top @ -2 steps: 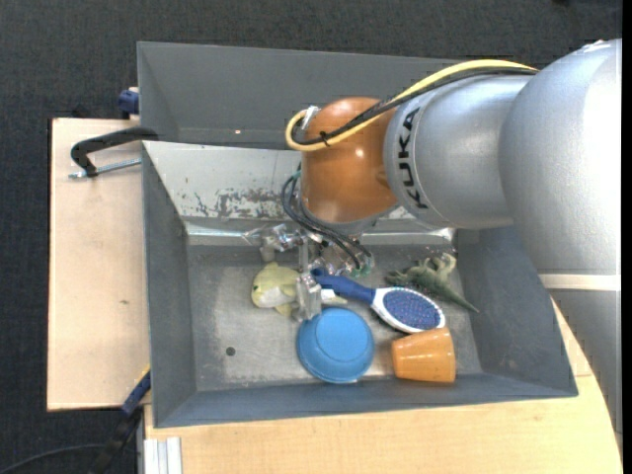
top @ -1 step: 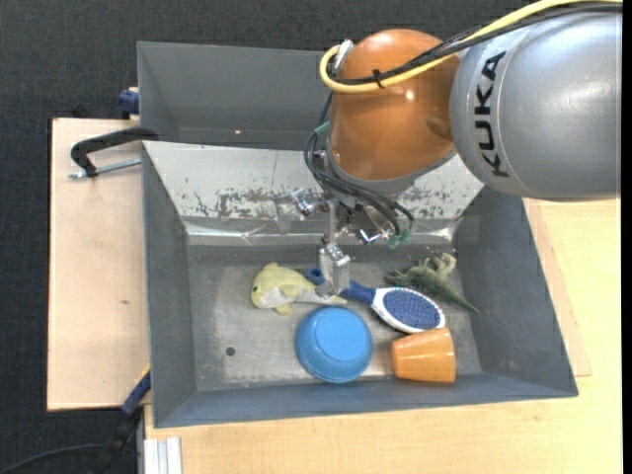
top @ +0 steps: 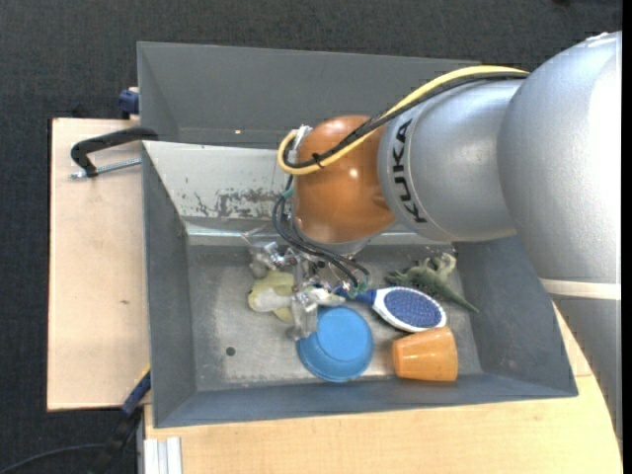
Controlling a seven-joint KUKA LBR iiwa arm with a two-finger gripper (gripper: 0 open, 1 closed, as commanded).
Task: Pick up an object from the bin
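The end effector (top: 297, 292) is down on the floor of the grey metal bin (top: 207, 334), near its middle, under the arm's orange wrist cover (top: 336, 191). Whether it is released or clenched cannot be told (its metal parts are tangled with cables and the things beneath). A pale yellow lump (top: 267, 294) lies right against it on the left side, partly tucked under the metal. Just below and to the right sits a blue cup (top: 339, 345), mouth up, its rim close to the end effector's tip. Further right, an oval blue-and-white brush (top: 411, 309) lies flat, with an orange cup (top: 427, 355) on its side below it and a green toy (top: 434, 275) beyond, near the bin's right wall.
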